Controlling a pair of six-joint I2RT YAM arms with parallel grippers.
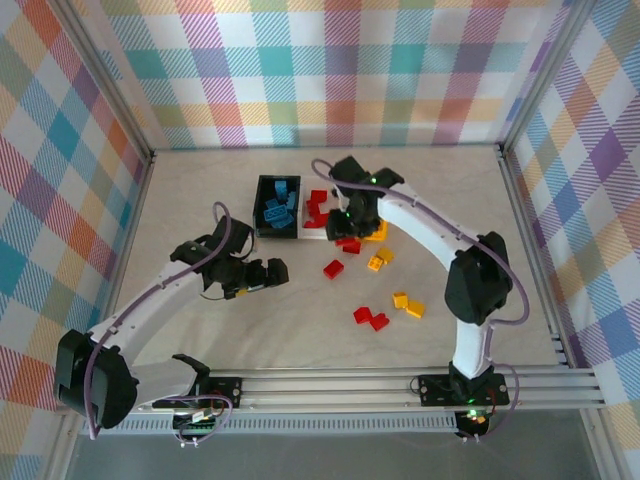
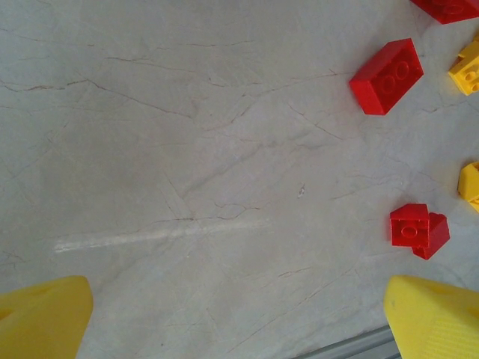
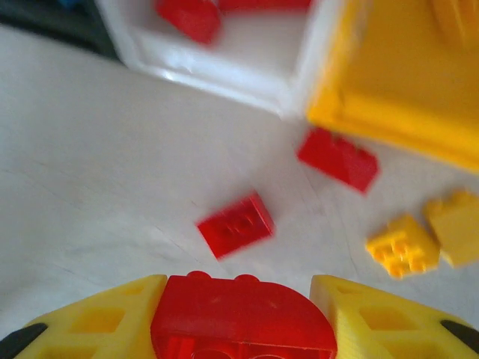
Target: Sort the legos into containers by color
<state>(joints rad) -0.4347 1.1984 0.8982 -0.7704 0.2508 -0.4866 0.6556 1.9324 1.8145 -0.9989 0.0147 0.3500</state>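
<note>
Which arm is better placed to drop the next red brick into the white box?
Right. The right pincer grips a red brick just short of the white bin holding red ones; the left pincer is open over bare table, farther off.

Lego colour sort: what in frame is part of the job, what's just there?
Job:
- black plastic bin holding blue bricks
- white plastic bin holding red bricks
- yellow-orange plastic bin
- loose red studded bricks
- loose yellow studded bricks
- red brick clamped in right gripper
- open left gripper

Just there:
- marbled tabletop
- checked backdrop walls
- aluminium rail at near edge
</note>
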